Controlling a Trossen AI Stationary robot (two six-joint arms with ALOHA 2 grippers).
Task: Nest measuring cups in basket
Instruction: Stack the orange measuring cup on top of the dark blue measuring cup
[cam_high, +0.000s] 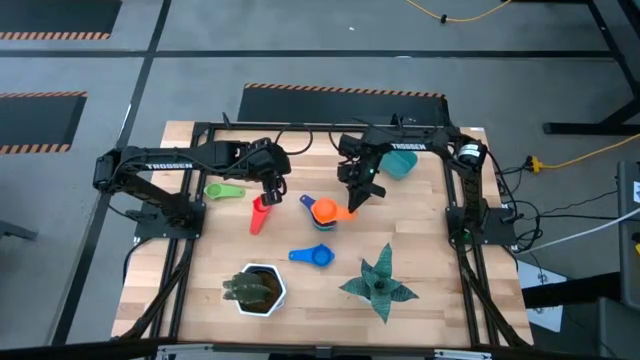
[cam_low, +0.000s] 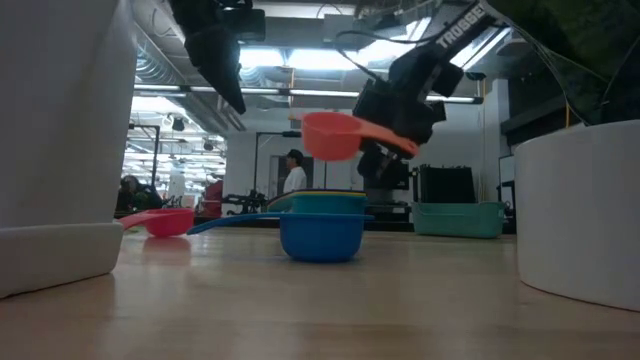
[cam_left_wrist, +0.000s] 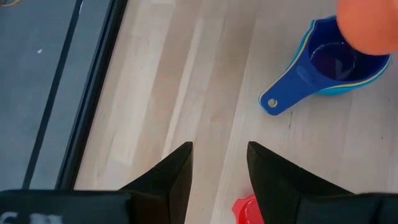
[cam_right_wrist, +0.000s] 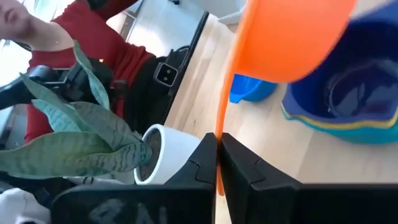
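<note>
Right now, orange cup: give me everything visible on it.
The orange measuring cup looks like smooth plastic: a round bowl with a flat, thin handle. It hangs in the air, bowl roughly upright, above the nested stack of cups and not touching it. The right gripper holds it, jaws shut on the handle's end.

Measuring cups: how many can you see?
7, maybe more hidden: green cup far left, red cup beside it, orange cup held above three stacked cups, lone blue cup nearer the plants.

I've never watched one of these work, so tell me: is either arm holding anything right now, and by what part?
Yes. The right gripper pinches the orange measuring cup by its thin handle, bowl in the air. The left gripper is open and holds nothing.
</note>
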